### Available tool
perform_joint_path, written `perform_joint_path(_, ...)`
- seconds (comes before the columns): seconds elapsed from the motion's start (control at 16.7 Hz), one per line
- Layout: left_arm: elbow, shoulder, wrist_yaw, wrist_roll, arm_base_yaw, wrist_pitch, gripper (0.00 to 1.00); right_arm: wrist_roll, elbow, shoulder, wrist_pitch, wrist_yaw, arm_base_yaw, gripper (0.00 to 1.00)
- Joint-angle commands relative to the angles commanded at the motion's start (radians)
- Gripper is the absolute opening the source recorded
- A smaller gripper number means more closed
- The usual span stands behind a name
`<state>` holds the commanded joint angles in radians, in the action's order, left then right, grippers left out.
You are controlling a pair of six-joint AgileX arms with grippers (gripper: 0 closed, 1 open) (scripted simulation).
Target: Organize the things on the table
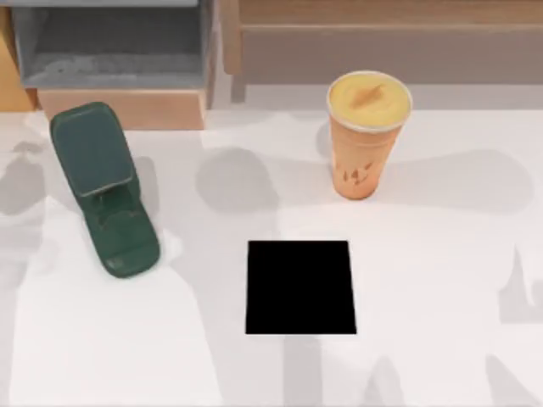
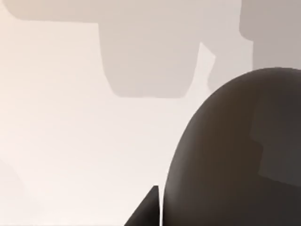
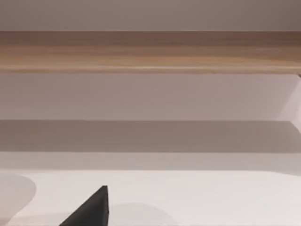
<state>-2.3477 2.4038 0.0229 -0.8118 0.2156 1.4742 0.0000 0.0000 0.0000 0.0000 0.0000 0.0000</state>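
Observation:
A tall orange paper cup (image 1: 366,136) with a yellow top stands upright on the white table (image 1: 441,280), right of centre toward the back. A dark grey rounded body, seemingly the computer mouse (image 2: 240,155), looms very close in the left wrist view. It sits right beside a black tip of my left gripper (image 2: 149,209). That gripper holds it. A black tip of my right gripper (image 3: 91,209) hangs over bare tabletop, facing the shelf unit.
A black square mat (image 1: 300,287) lies flat at the middle front. A dark green phone stand (image 1: 106,186) sits at the left with nothing on it. The wooden and grey shelf unit (image 1: 127,59) runs along the back edge, and its wooden board (image 3: 150,52) faces the right wrist.

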Motion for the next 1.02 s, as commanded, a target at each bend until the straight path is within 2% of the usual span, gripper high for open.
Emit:
perform_joint_path(0.24,0.002,-0.072,0.024,0.256,-0.069,-0.021,0.0,0.0,0.0,0.0,0.0,0.0,0.0,1.0)
perform_joint_path(0.48,0.015,-0.163,0.055,0.676,-0.178,-0.06,0.0,0.0,0.0,0.0,0.0,0.0,0.0,1.0)
perform_joint_path(0.72,0.048,-0.244,0.083,1.235,-0.314,-0.114,0.0,0.0,0.0,0.0,0.0,0.0,0.0,1.0)
perform_joint_path(1.02,0.13,-0.308,0.104,2.053,-0.495,-0.185,0.0,0.0,0.0,0.0,0.0,0.0,0.0,1.0)
